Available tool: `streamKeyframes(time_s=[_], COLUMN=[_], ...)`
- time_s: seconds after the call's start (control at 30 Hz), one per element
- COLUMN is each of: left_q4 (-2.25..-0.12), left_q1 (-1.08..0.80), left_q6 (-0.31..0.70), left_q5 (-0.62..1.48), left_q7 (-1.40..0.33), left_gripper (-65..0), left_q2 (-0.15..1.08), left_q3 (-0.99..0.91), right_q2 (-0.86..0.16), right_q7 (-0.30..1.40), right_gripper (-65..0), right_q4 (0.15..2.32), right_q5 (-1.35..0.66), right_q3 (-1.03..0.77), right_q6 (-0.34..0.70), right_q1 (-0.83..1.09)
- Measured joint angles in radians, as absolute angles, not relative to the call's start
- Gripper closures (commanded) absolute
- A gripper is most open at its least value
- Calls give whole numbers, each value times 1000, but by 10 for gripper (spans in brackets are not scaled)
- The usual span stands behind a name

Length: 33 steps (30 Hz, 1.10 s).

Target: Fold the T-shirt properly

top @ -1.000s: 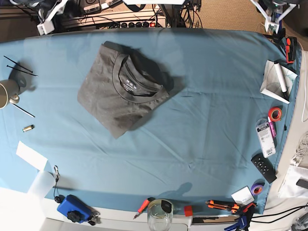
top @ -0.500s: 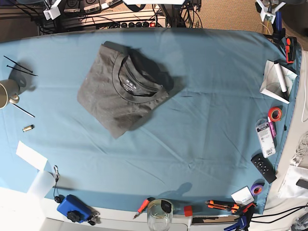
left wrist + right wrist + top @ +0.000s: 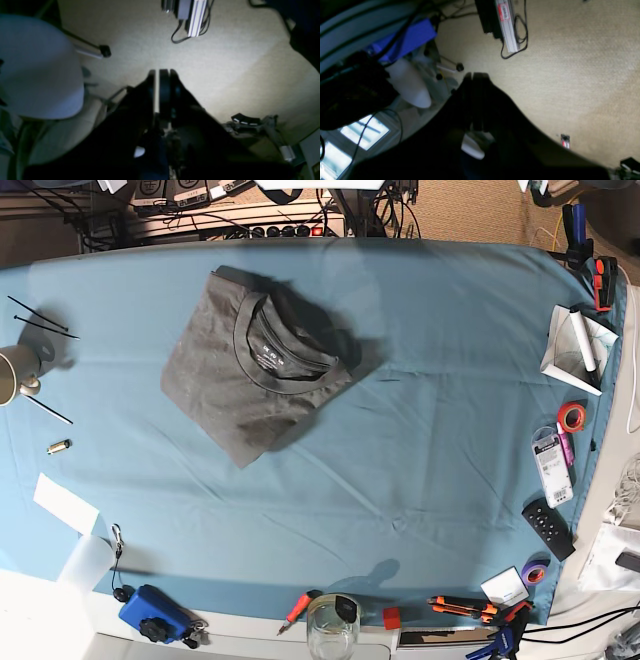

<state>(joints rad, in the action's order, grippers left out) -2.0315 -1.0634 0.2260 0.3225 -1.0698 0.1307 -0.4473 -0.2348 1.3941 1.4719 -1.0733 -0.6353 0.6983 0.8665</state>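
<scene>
Overhead, only the tips of the end effectors show at the top edge of the base view, one at upper left and one at upper right. The left end effector point(image 3: 159, 75) sits in the middle of its frame with its two dark fingers point(image 3: 165, 92) drawn almost together, only a thin bright slit left between them, and nothing held there. It points down at pale beige carpet point(image 3: 225, 55), well clear of the bench, with a rounded white shape point(image 3: 37, 70) at the left of the frame and a cabled metal rail point(image 3: 192, 17) at the top. The right end effector point(image 3: 475, 75) is fully closed, its fingers pressed flat against each other and gripping nothing; it too hangs over carpet point(image 3: 570, 75), with a blue box point(image 3: 412, 37) and cables at upper left and a rail with a red label point(image 3: 505, 25) at the top. The T-shirt point(image 3: 250, 370) lies folded into a compact, slightly rotated square in the upper left part of the bench, collar point(image 3: 285, 350) facing up with its small neck label showing, resting flat on the teal-blue cloth point(image 3: 430, 430). Nothing touches it. Tools, tape rolls and a remote line the right and lower edges of the frame, well apart from the shirt.
</scene>
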Motion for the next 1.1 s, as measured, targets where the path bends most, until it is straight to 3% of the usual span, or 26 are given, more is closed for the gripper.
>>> streamKeyframes(time_s=[0.2, 0.5, 0.8, 1.1], left_q4=[-1889, -1677, -1397, -1007], left_q1=[-1020, -930, -793, -593], left_q6=[226, 237, 237, 236], left_q5=[319, 317, 251, 137], left_q7=[-1060, -1011, -850, -635], left_gripper=[-19, -19, -19, -19], left_q2=[128, 128, 128, 126], left_q3=[-447, -448, -448, -451], right_q2=[-252, -251, -252, -252], right_q7=[1390, 1386, 1138, 780], right_gripper=[0, 0, 0, 0], right_q4=[1356, 1255, 1127, 878], right_q5=[-1035, -765, -541, -286], right_q3=[-515, -364, -357, -357], right_q6=[697, 697, 698, 693], right_q1=[811, 733, 617, 464])
